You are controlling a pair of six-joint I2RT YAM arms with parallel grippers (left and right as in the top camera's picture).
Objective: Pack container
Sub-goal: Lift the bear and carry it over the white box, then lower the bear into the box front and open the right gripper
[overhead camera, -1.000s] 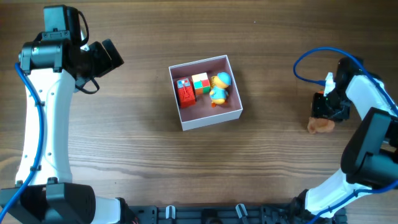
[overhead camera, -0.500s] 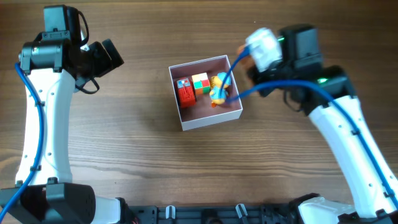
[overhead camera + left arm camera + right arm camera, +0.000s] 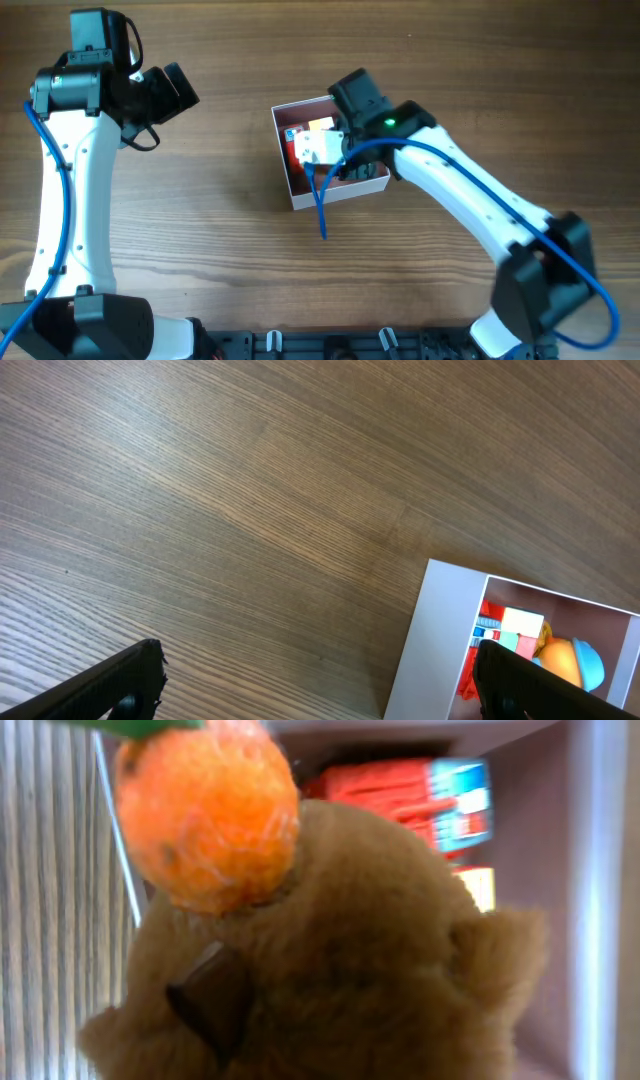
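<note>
The container (image 3: 282, 160) is a white-walled square box with a pink inside, at mid-table. It holds a red toy (image 3: 297, 150), a colour cube (image 3: 320, 125) and, in the left wrist view, a yellow duck with a blue cap (image 3: 570, 660). My right gripper (image 3: 352, 165) hangs over the box, shut on a brown plush toy (image 3: 350, 950) with an orange ball (image 3: 205, 820) on it. The plush fills the right wrist view and hides the fingers. The red toy (image 3: 400, 785) and the box wall (image 3: 600, 870) show behind it. My left gripper (image 3: 180, 88) is open and empty, far left of the box (image 3: 420, 650).
A blue cable (image 3: 321, 205) from the right arm hangs across the box's front wall onto the wooden table (image 3: 200, 250). The left arm's column stands along the left edge. The right arm stretches from the lower right corner to the box.
My right arm has swung from the table's right side to above the box, carrying the brown plush toy with it. The left arm has not moved.
</note>
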